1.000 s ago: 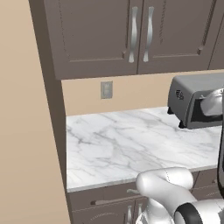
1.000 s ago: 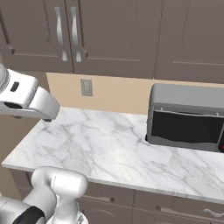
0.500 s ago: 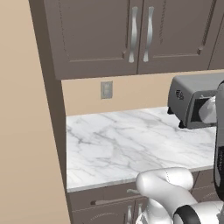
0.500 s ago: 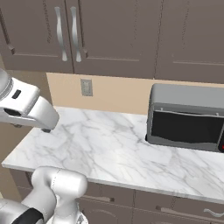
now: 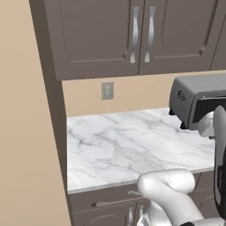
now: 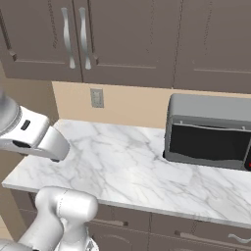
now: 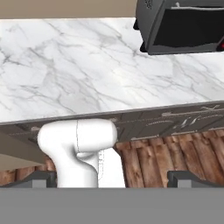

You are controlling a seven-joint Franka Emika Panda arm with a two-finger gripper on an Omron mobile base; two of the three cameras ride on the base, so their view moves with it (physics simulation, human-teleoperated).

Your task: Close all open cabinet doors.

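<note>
Two dark grey-brown cabinet doors (image 5: 97, 39) hang over the counter, their curved silver handles (image 5: 134, 33) side by side. Both lie flush with the cabinet front, as they do in the right base view (image 6: 44, 39). Right of them, another door (image 5: 176, 35) and the doors above the microwave (image 6: 132, 39) also look flush. The left door's panel moulding sits at that view's left edge. My gripper (image 7: 117, 181) is open with nothing between its tips, and looks down on the counter. A white arm link (image 6: 32, 139) hangs left of the counter.
A white marble counter (image 5: 132, 141) carries a grey microwave (image 6: 208, 130) at its right end. A wall outlet (image 5: 107, 90) sits under the doors. A beige wall (image 5: 26, 132) bounds the left. Brown drawer fronts (image 6: 191, 235) run below the counter, above a wood floor (image 7: 175, 157).
The white arm link has sunk lower at the left of the right base view, and the arm reaches further in from the right edge of the left base view. The doors have not moved.
</note>
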